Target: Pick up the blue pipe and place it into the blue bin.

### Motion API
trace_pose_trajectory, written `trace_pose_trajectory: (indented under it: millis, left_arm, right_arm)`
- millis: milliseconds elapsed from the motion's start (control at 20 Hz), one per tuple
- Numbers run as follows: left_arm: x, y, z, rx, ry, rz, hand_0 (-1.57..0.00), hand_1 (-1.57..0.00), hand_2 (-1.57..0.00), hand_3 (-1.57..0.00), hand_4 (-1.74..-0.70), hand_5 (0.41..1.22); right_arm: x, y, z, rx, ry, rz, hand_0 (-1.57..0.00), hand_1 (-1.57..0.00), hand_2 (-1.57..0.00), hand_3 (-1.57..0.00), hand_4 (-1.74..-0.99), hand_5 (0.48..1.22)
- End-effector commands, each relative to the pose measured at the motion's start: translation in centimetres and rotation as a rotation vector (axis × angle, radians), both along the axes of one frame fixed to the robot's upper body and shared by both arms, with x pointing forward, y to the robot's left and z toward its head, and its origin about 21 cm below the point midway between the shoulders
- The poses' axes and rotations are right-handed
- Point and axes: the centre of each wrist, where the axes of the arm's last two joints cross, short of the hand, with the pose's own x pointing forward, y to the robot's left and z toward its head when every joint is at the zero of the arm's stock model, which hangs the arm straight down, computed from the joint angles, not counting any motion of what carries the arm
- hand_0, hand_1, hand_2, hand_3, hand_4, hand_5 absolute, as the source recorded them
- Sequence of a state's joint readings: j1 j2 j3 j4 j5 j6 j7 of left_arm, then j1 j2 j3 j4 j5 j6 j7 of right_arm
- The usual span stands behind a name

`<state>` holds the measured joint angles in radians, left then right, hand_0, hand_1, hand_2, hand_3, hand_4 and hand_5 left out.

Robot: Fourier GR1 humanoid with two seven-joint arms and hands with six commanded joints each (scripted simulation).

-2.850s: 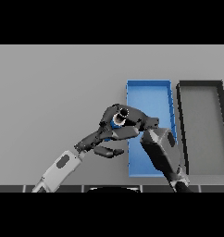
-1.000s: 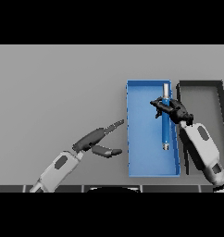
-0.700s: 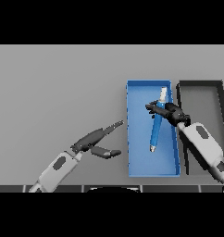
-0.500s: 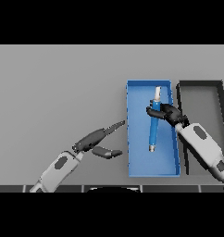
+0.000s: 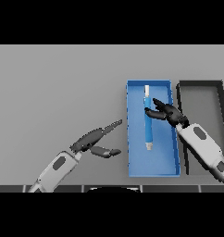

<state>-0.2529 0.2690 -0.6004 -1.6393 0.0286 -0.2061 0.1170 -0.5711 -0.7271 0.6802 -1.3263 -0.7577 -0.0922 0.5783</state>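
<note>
I see blue pipe [image 5: 147, 121] lying lengthwise inside blue bin [image 5: 153, 169], centre-right of frame. Right hand [image 5: 166, 112] fingers spread loose, just right of pipe, holding nothing. Left hand [image 5: 93, 140] open, lower centre.

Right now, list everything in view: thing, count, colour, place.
pipe: one, blue with pale ends, lying lengthwise inside the blue bin.
blue bin: one, blue, right of the table's centre.
dark bin: one, black with grey floor, just right of the blue bin.
table: one, grey, under everything.
left hand: one, dark, open, on the table left of the blue bin.
right hand: one, dark, open, over the blue bin beside the pipe.
</note>
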Motion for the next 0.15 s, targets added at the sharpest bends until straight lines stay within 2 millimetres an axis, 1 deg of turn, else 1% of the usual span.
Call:
trace_pose_trajectory:
  millis: [0,50,100]
  left_arm:
    - [0.07,-0.05,-0.21,-0.005,0.001,-0.008,0.0,0.0,0.0,0.0,-0.83,0.472]
    - [0.23,-0.26,-0.12,-0.007,0.002,-0.005,0.0,0.0,0.0,0.0,-0.83,0.473]
    - [0.08,-0.45,-0.38,-0.008,0.003,-0.007,0.0,0.0,0.0,0.0,-0.83,0.474]
  right_arm:
    - [0.21,-0.1,-0.11,0.002,0.011,-0.012,-0.02,-0.01,-0.01,-0.01,-1.186,0.766]
    - [0.07,-0.16,-0.2,0.005,0.01,-0.007,-0.02,-0.01,-0.01,-0.01,-1.186,0.767]
    - [0.34,-0.39,0.16,-0.006,0.006,-0.005,-0.02,-0.01,-0.01,-0.01,-1.186,0.769]
